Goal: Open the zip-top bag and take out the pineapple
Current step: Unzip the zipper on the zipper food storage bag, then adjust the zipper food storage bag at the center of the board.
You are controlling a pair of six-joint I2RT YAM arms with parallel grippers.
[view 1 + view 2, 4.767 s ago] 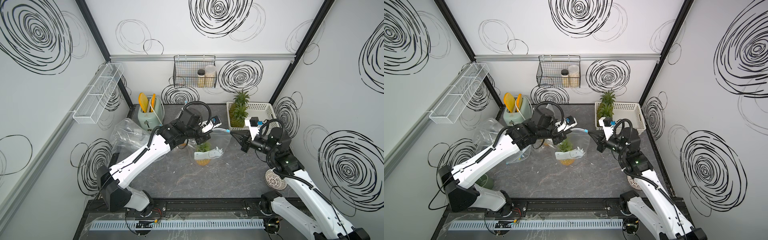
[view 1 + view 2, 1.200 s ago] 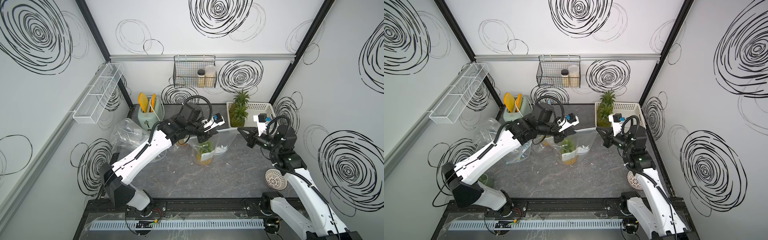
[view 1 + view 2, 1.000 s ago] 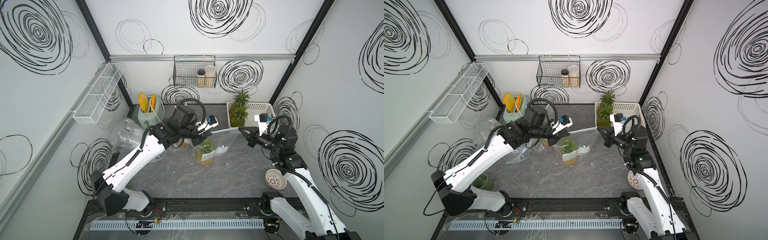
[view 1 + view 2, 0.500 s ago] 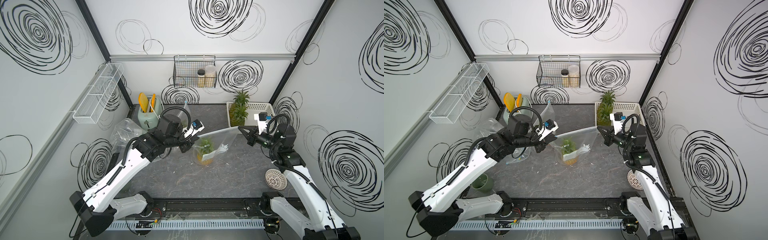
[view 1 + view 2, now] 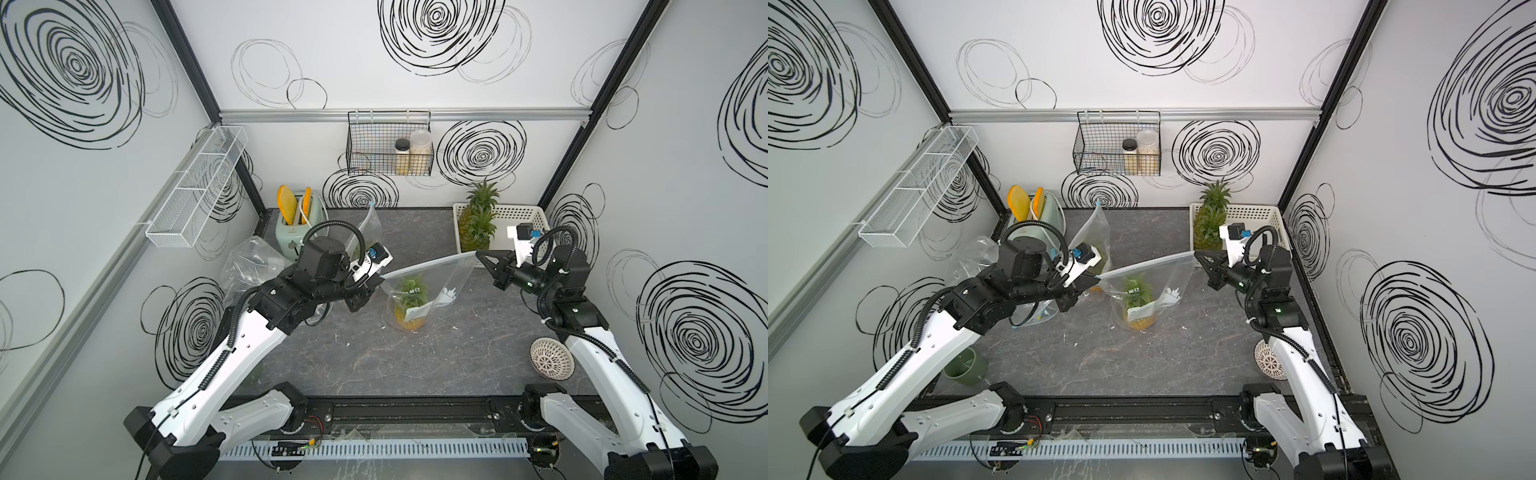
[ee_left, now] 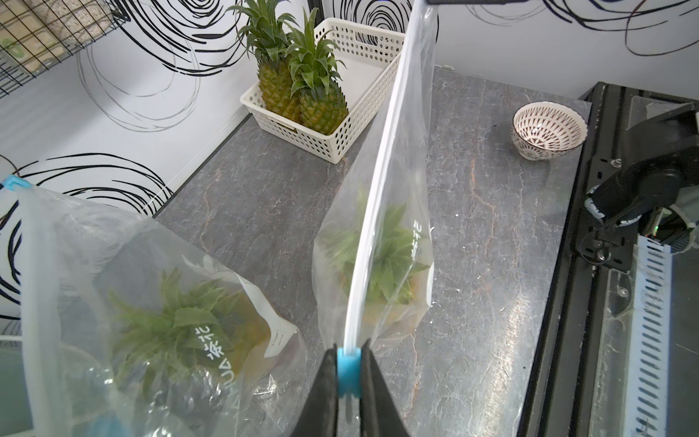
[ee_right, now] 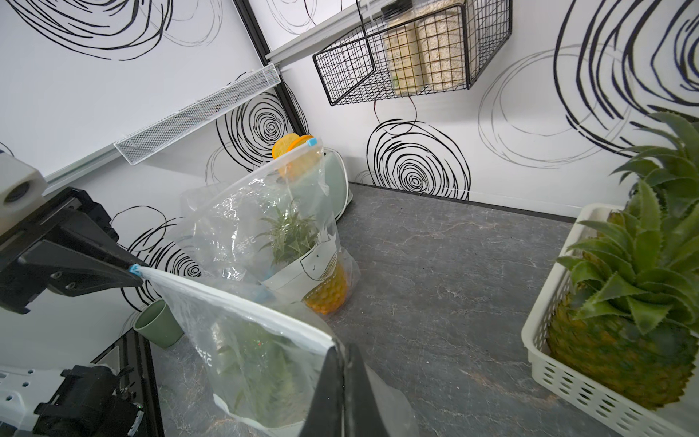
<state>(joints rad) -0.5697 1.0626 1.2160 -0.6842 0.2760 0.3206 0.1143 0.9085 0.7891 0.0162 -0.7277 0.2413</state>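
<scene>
The zip-top bag hangs at the middle of both top views, its top edge pulled taut into 1 straight white strip between the 2 arms. At the strip's left end the left gripper has its jaws clamped on the bag's blue slider; the left wrist view shows the slider pinched between the 2 black jaw tips. At the right end, which sits higher in the frame, the right gripper has its jaws pressed together on the bag's corner, and the right wrist view shows the plastic running into the closed tips. The pineapple is inside the bag, upright, green crown under the strip and yellow body at the bottom, which seems to rest on the grey tabletop at the centre of the frame. A second clear bag with another pineapple stands upright behind the left arm, in front of a pale green toaster at the upper left of the tabletop. A white basket in the upper right corner holds 2 loose pineapples. A patterned bowl lies at the lower right, just beside the right arm, and a green cup stands at the lower left in a top view.
</scene>
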